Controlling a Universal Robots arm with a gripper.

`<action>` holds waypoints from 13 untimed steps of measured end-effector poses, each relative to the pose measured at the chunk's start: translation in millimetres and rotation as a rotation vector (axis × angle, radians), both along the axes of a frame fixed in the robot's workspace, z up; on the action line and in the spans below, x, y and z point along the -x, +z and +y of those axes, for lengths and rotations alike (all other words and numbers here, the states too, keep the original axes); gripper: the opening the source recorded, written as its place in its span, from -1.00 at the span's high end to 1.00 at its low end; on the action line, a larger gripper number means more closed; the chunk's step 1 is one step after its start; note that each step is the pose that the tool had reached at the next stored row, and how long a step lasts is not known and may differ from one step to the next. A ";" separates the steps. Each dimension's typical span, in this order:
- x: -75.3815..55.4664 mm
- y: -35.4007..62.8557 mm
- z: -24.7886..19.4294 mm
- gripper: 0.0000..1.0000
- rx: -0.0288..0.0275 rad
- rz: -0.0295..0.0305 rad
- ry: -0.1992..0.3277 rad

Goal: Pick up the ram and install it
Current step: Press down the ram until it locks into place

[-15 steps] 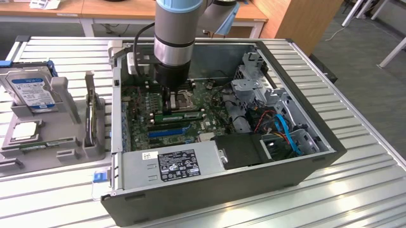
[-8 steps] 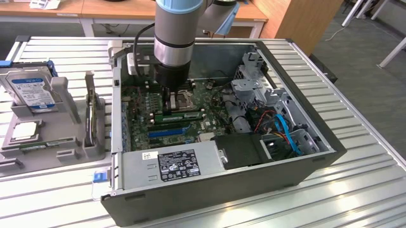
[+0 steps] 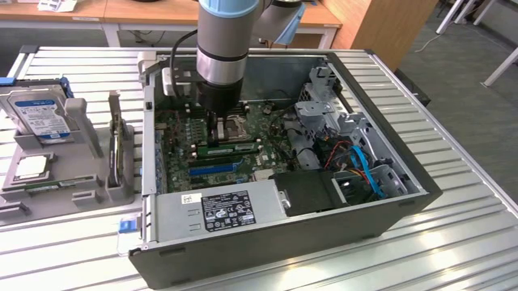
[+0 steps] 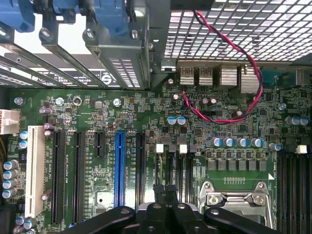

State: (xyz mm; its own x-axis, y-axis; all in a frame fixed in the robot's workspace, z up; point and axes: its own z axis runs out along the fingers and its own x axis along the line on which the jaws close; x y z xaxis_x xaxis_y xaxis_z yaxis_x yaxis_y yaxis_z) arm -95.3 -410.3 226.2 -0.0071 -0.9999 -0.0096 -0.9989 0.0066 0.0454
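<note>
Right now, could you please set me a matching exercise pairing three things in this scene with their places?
Things:
1. hard drive
2. power supply
3. end effector

Places:
A. inside the case, above the motherboard
B. in the grey holder outside the case
C. against the case wall nearest the exterior camera

Pairs: 1-B; 2-C; 3-A

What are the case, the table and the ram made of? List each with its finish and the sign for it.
Case: looks like sheet metal, dark matte paint outside, bare grey inside; thin folded edges.
Table: seemingly aluminium, brushed silver; ribbed slats with soft glare.
Ram: green circuit board, likely fibreglass laminate, lying among the slots on the motherboard beneath the gripper; too small to tell the finish.
</note>
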 end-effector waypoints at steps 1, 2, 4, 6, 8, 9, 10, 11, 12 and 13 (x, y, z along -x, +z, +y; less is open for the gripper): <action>0.0 -0.2 0.0 0.80 -0.0001 -0.0001 0.000; 0.0 -0.4 0.0 0.80 -0.0001 0.0000 0.000; 0.0 -0.7 0.0 0.80 0.0000 0.0001 0.000; 0.0 -0.7 0.0 0.80 -0.0001 0.0001 0.000; 0.0 -0.8 0.0 0.80 -0.0002 0.0001 0.000; 0.0 -0.8 0.0 0.80 -0.0002 0.0001 0.000; 0.0 -1.1 0.0 0.80 -0.0005 0.0000 0.000; 0.0 -1.5 0.0 0.80 -0.0010 0.0000 0.000; 0.0 -1.8 0.0 0.80 -0.0012 0.0001 0.000; 0.0 -1.9 0.0 0.80 -0.0013 0.0001 0.000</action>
State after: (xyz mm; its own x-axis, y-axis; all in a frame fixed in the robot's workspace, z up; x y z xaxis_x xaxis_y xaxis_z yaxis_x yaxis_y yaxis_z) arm -95.3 -410.3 224.3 -0.0071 -0.9999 -0.0109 -0.9989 0.0066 0.0455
